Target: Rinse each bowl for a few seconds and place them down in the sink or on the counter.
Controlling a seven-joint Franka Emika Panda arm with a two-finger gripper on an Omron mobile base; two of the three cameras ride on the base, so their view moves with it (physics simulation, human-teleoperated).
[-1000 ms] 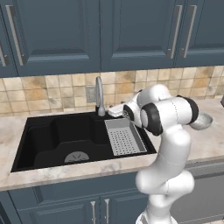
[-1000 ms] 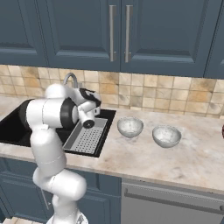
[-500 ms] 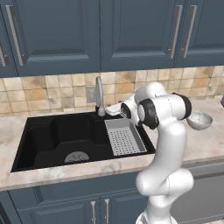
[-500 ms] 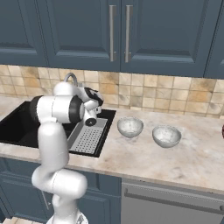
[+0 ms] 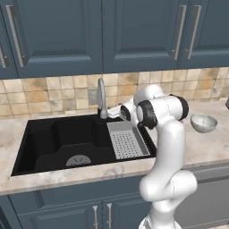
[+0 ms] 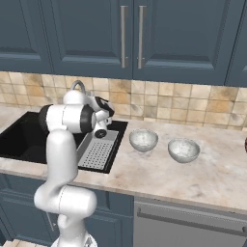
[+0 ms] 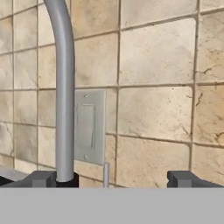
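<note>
The empty, parted end effector (image 7: 112,179) sits just beside the silver curved faucet (image 5: 102,96) — turning on water looks like the step in hand. Next it likely calls for reaching the thin lever (image 7: 106,174) at the faucet's base — both speckled grey-white bowls (image 6: 143,139) (image 6: 183,150) wait on the beige marbled bench (image 6: 193,178), right of the faucet.

The arm hid one bowl (image 5: 203,122) completely and the claw (image 5: 117,112) largely in the left base view. The faucet (image 7: 63,87) top was cut off at the hand view's edge.
</note>
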